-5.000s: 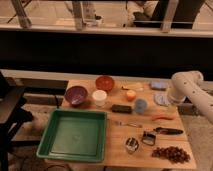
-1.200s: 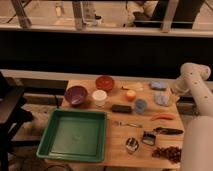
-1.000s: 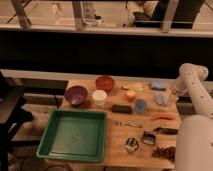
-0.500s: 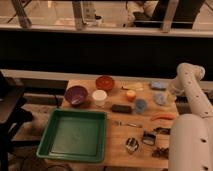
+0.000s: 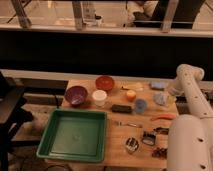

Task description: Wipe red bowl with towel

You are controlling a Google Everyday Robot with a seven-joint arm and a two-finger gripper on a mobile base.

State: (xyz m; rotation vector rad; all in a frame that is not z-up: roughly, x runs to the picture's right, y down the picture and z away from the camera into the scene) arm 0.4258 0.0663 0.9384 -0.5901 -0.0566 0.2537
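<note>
The red bowl (image 5: 105, 82) sits upright at the back edge of the wooden table (image 5: 117, 150), mouth up. Being round, it has no long axis. The purple bowl (image 5: 76, 95) is near its front-left and a white cup (image 5: 99, 97) stands just in front of it. The towel (image 5: 160, 99) lies well apart from the red bowl, on the right side of the table, in front of a flat blue pad (image 5: 157, 86) and beside a round blue disc (image 5: 140, 105). It is a lumpy heap, and any long axis cannot be made out.

The gripper (image 5: 170, 93) hangs just beside the towel's right edge, jaws spread wide and holding nothing. The step in hand looks like picking up the towel. To do it well, the gripper should probably come down over the middle of the heap and pinch a thick fold, keeping off the pad behind. It would then carry the towel leftward high enough to pass over the disc and the cup.
</note>
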